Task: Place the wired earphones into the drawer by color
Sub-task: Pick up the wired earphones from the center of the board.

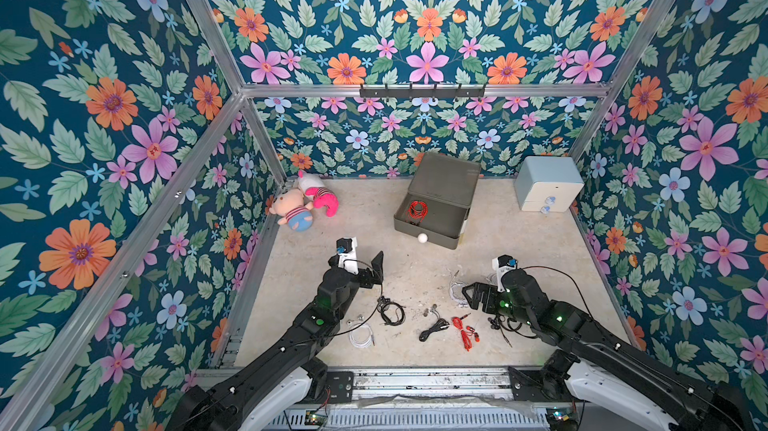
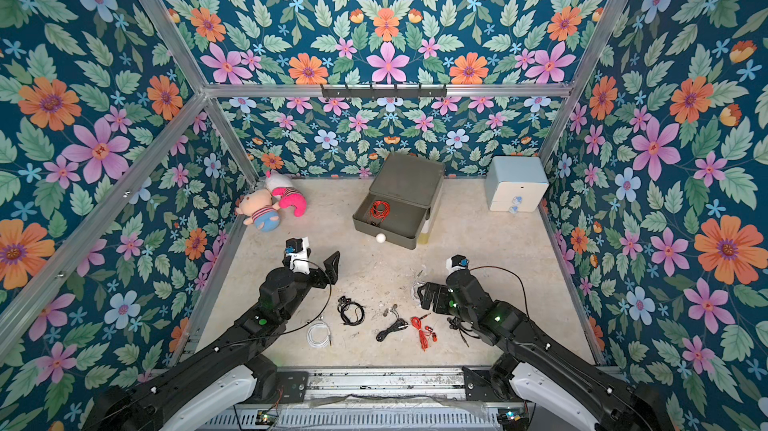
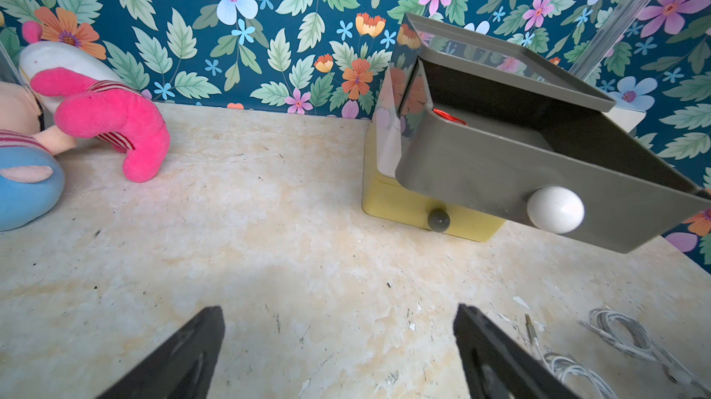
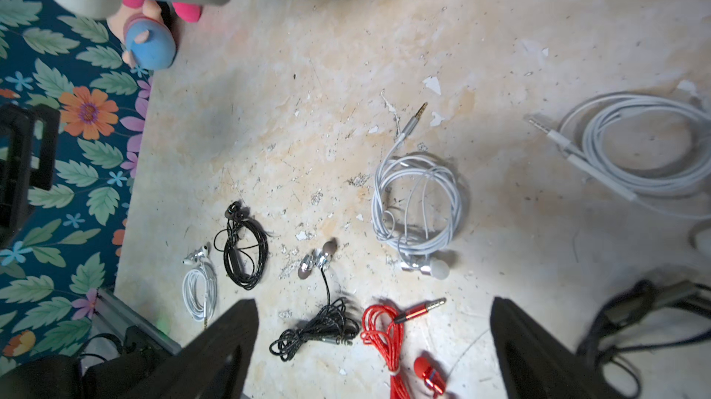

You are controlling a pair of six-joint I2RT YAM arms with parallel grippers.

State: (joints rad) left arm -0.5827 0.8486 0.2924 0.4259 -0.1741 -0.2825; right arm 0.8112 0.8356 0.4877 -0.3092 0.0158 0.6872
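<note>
Left fingers (image 3: 184,354) stand wide apart, holding nothing, above bare tabletop (image 3: 307,224). Ahead of them is the drawer box (image 3: 400,200); its grey top drawer (image 3: 481,185) is pulled out with one red earphone bundle (image 1: 417,208) inside. Right fingers (image 4: 223,343) gape just as wide, empty. In the right wrist view a second red bundle (image 4: 384,335) shows between them, a black bundle (image 4: 319,329) just beside it, and a white bundle (image 4: 417,204) beyond the fingertips.
</note>
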